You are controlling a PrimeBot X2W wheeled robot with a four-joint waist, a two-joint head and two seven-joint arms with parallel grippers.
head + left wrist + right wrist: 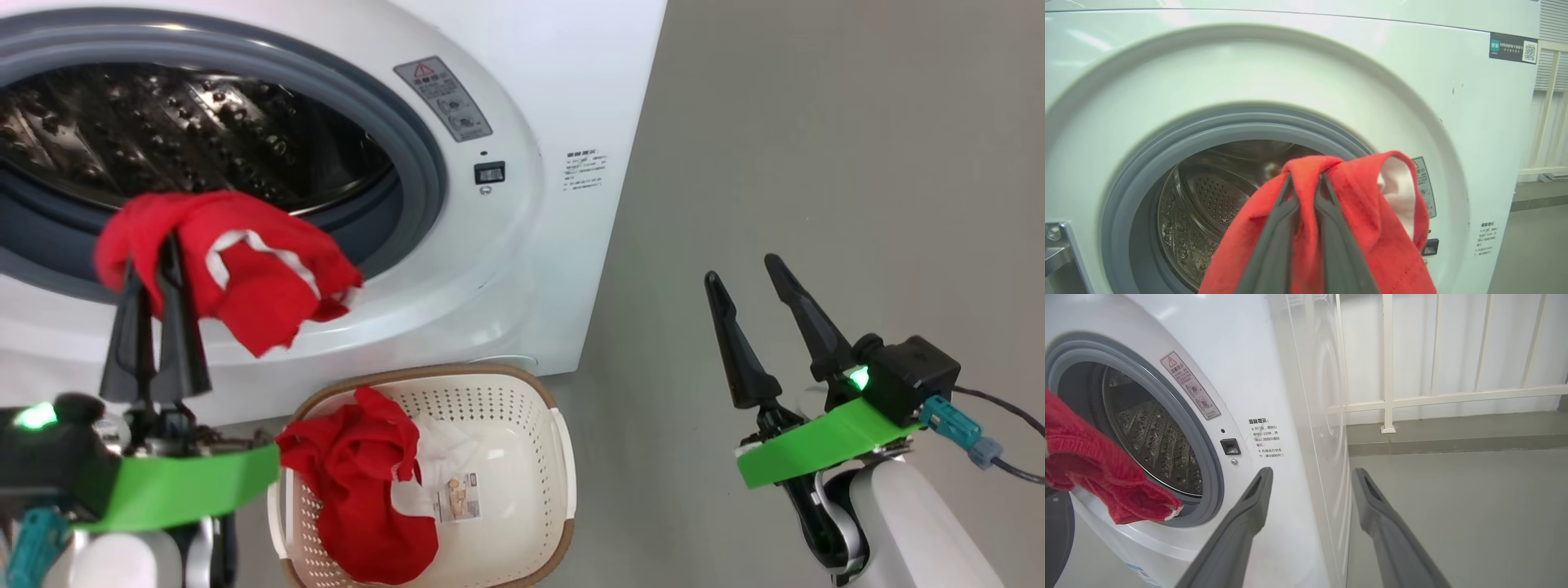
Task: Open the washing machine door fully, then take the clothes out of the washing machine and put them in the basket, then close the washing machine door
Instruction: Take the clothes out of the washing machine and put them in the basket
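Note:
The white washing machine (522,98) stands with its mouth uncovered, showing the steel drum (163,131) and grey gasket (1180,139). The washing machine door is open and partly in view. My left gripper (153,257) is shut on a red garment with white trim (261,278), which hangs in front of the mouth's lower rim, left of and above the basket. The left wrist view shows the cloth (1380,237) draped over the left gripper (1306,179). The cream basket (522,408) sits on the floor below, with more red clothes (359,490) in its left half. My right gripper (741,269) is open and empty, right of the machine.
Grey floor (816,163) stretches to the right of the machine. A white railing (1388,375) stands against the wall behind it. The door hinge (1057,245) sits at the left of the mouth. A cable (1004,408) trails from my right wrist.

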